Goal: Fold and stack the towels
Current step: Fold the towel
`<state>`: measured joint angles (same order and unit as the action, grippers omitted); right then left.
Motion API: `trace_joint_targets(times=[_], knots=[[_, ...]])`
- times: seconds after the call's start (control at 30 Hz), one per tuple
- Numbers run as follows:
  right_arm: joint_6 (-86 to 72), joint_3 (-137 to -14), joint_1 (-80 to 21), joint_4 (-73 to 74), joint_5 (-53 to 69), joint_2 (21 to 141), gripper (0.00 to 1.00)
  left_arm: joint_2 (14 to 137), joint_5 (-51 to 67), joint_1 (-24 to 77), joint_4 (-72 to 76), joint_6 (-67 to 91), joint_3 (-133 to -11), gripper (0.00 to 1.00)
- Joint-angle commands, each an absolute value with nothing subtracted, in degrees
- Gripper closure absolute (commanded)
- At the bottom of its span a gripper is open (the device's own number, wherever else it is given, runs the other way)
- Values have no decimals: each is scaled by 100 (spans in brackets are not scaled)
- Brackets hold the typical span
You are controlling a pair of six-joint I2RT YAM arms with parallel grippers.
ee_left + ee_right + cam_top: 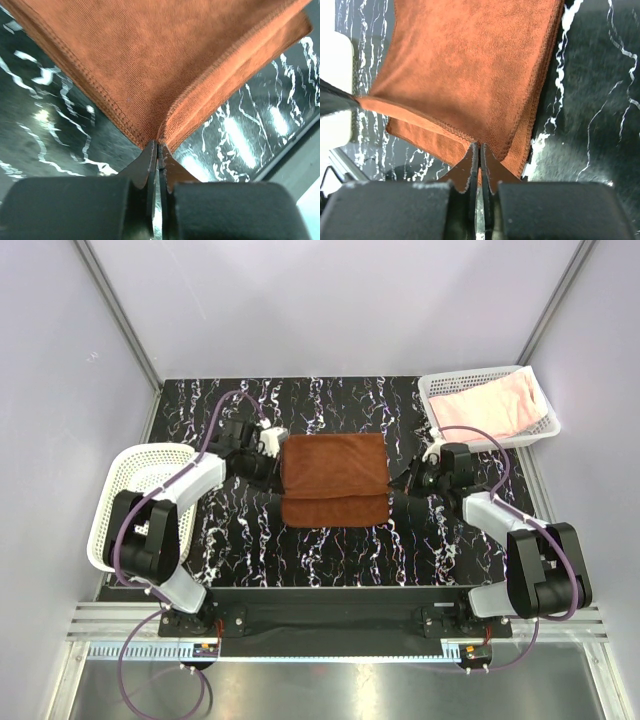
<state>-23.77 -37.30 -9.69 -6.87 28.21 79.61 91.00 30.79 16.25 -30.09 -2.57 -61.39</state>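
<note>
On the middle of the table [250, 540] the rust-brown towel [335, 478] lies partly folded. The left gripper [158, 146] and the right gripper [479, 146] each pinch a corner of its upper layer. Next, both should likely carry that edge across evenly, then release.

The top view is bright and sharp, with soft, even light and hardly any shadows. In the left wrist view the shiny black table [235, 135] shows white glare spots. The rust-brown towel [165, 60] looks sharp up close, and the left gripper [158, 146] is dark and fuzzy.
</note>
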Motion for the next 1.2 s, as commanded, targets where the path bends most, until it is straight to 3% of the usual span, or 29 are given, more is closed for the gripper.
trace_joint_targets(times=[0.0, 0.07, 0.1, 0.27, 0.47, 0.77, 0.93, 1.17], knots=[[-2785, -3691, -1037, -747, 2988, 7997, 94, 9149, 3191, 1810, -3147, -141, -5960, 94], [-2962, -3622, -1151, -625, 3050, 8042, 86, 9149, 3068, 1881, -3111, -44, -5766, 91], [-3032, -3604, -1186, -528, 3041, 8033, 76, 9141, 2998, 1968, -3137, -27, -5731, 78], [-3024, -3559, -1283, 639, 2524, 7647, 70, 8895, 2199, 2065, -3428, 281, -5599, 61], [-3032, -3796, -1283, 1055, 2092, 7321, 63, 8429, 1926, 2065, -3279, 781, -5730, 52], [-2655, -5263, -1274, 1072, 1837, 8717, 63, 9683, 2047, 2057, -2751, 1274, -6433, 52], [-2277, -5940, -1275, 1405, 2160, 9579, 63, 10046, 2548, 2065, -2602, 1345, -6495, 58], [-1978, -5362, -1336, 1468, 2707, 9546, 64, 9502, 2891, 2083, -2514, 1318, -5837, 59]])
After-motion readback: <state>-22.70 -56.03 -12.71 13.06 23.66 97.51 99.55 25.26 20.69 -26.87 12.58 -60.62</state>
